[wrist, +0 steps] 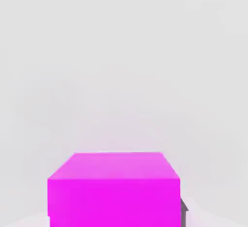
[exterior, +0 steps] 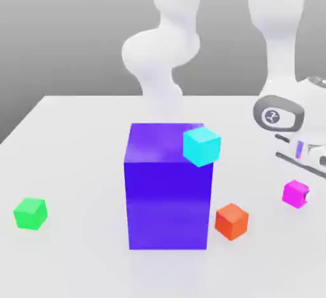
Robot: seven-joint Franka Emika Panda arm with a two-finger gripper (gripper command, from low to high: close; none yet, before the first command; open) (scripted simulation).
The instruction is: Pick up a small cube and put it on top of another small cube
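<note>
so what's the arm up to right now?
The white robot arm has its gripper down at the small matte magenta cube, which sits on the white table at the exterior view's right. The small green cube sits far across the table, with the tall purple block, cyan cube and orange-red cube between. The cyan cube is already stacked on the purple block.
</note>
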